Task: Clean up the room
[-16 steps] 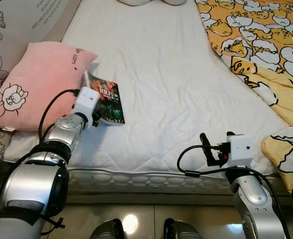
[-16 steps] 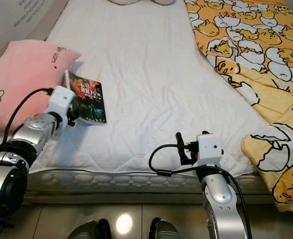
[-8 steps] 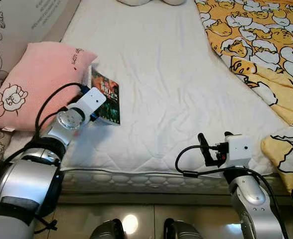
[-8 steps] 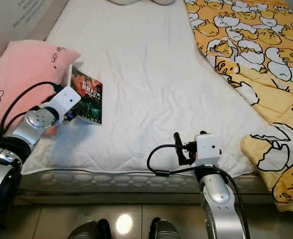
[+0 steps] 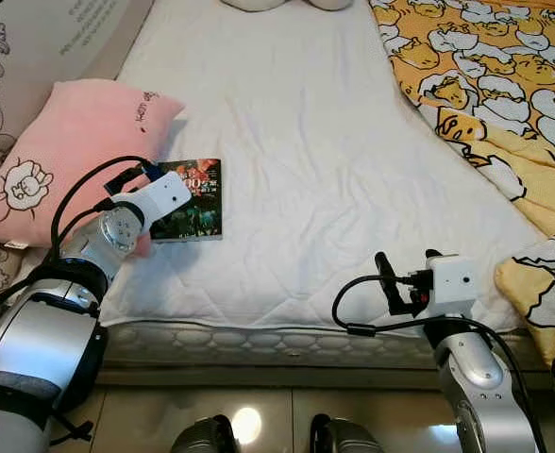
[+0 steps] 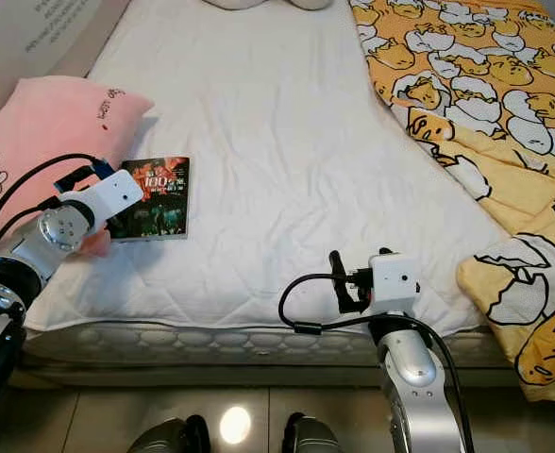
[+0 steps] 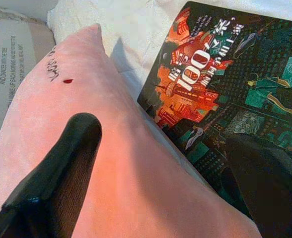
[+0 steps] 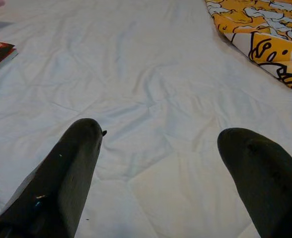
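just ahead of our left gripper (image 7: 161, 163), fingers spread and holding nothing, lies the book (image 5: 193, 198), flat beside the pink pillow (image 5: 65, 156); our right gripper (image 8: 158, 163) hangs open, well apart.

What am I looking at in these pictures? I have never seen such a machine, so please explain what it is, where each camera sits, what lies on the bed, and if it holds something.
This is a humanoid robot standing at a bed. Two pictures come from cameras in its head, looking down; the other two come from cameras on its wrists, looking along the black fingers. On the white mattress lie a pink pillow, a book with a dark colourful cover, and a yellow patterned blanket. The left gripper is at the pillow's edge, open, one finger over the pillow, the other over the book; it holds nothing. The right gripper waits open above the mattress's near edge.
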`<state>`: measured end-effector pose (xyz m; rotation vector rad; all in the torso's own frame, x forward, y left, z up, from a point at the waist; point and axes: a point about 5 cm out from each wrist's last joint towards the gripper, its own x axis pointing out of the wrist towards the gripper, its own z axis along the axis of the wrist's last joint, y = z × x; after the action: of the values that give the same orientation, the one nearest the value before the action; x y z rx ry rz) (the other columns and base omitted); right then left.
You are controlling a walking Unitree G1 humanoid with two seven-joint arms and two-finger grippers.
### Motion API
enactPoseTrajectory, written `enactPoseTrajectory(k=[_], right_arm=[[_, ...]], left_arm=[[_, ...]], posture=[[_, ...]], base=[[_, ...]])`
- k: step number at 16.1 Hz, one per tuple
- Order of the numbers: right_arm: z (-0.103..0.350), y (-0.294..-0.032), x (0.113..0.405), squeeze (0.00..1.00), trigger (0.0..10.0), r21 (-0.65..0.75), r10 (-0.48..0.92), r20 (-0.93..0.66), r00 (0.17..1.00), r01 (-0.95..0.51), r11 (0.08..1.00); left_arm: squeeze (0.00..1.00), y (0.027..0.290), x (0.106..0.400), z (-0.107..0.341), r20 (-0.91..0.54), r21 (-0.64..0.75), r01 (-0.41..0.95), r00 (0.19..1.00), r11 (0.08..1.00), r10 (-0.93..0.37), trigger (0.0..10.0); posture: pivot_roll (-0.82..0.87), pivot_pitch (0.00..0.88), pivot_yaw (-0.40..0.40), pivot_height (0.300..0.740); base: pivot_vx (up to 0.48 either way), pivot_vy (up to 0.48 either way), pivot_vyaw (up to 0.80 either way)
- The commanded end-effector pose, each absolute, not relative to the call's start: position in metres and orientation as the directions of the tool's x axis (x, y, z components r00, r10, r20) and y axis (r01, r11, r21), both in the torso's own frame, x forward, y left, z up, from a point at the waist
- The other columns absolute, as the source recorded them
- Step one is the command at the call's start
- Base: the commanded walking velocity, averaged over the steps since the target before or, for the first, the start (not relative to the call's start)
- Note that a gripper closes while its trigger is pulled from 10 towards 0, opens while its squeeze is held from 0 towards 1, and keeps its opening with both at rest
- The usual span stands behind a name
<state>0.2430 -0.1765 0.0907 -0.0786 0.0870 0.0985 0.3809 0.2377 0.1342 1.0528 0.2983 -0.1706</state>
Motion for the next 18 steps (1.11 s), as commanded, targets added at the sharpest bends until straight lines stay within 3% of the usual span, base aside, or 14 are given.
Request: enactPoseTrajectory(k=[1, 12, 13, 14, 15, 18], right_arm=[[0.093, -0.179, 0.243, 0.0, 10.0, -0.078, 0.085, -0.091, 0.992, -0.093, 0.993], [0.093, -0.179, 0.243, 0.0, 10.0, -0.078, 0.085, -0.091, 0.992, -0.093, 0.993], [0.099, -0.178, 0.255, 0.0, 10.0, -0.05, 0.081, -0.043, 0.996, -0.084, 0.995], [0.107, -0.174, 0.271, 0.0, 10.0, -0.012, 0.081, 0.016, 0.997, -0.081, 0.997], [0.109, -0.174, 0.275, 0.0, 10.0, -0.006, 0.085, 0.028, 0.996, -0.084, 0.996], [0.11, -0.172, 0.279, 0.0, 10.0, -0.007, 0.103, 0.031, 0.994, -0.103, 0.995]], left_arm=[[1.0, 0.238, 0.382, 0.136, -0.32, 0.834, 0.278, 0.947, 0.476, 0.009, 10.0], [1.0, 0.238, 0.382, 0.136, -0.32, 0.834, 0.278, 0.947, 0.476, 0.009, 10.0], [0.0, 0.177, 0.37, 0.118, -0.17, 0.563, 0.234, 0.971, 0.793, -0.166, 10.0], [0.0, 0.138, 0.333, 0.116, 0.056, -0.03, 0.208, 0.977, 0.978, -0.206, 10.0], [0.0, 0.137, 0.324, 0.118, 0.106, -0.139, 0.195, 0.978, 0.971, -0.182, 10.0], [0.0, 0.144, 0.326, 0.11, 0.082, -0.099, 0.157, 0.985, 0.983, -0.15, 10.0]], posture=[[-0.25, 0.131, -0.009, 0.74], [-0.25, 0.131, -0.009, 0.74], [-0.05, 0.0, -0.022, 0.74], [-0.04, 0.0, -0.028, 0.74], [-0.04, 0.0, -0.031, 0.74], [-0.04, 0.0, -0.034, 0.74]], base=[[0.0, 0.0, 0.0], [0.0, 0.0, 0.0], [0.0, 0.0, 0.0], [0.0, 0.0, 0.0], [0.0, 0.0, 0.0], [0.0, 0.0, 0.0]])
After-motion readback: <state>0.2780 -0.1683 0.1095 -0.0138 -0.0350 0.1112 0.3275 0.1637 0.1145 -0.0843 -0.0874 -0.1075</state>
